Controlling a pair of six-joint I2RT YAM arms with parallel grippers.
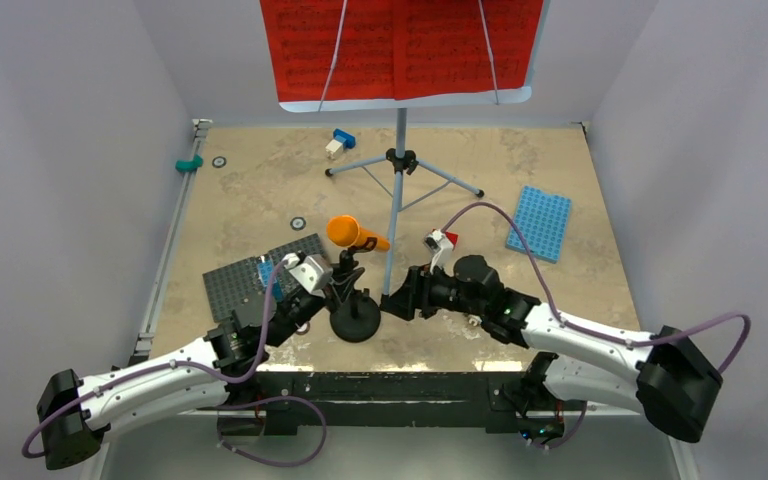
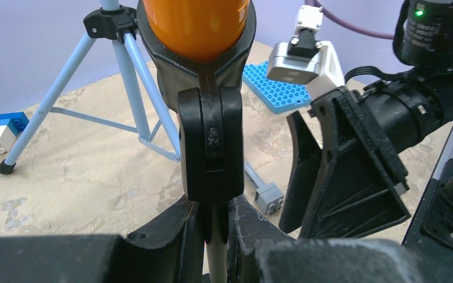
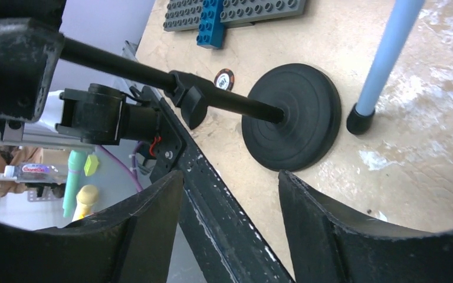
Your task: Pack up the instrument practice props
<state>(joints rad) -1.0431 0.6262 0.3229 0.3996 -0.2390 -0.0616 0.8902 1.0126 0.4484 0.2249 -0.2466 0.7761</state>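
The small black mic stand stands near the table's front edge, with the orange microphone resting in its clip. My left gripper is shut on the stand's thin pole just below the clip. Just right of the round base, my right gripper stands open, holding nothing. The pale-blue music stand stands behind on its tripod and carries the red sheet-music pages. One tripod foot rests beside the mic stand base.
A grey studded plate with a blue brick lies to the left, a blue plate at the right. A small red object lies behind my right gripper. Small bricks sit at the back. The black front table edge runs under my right gripper.
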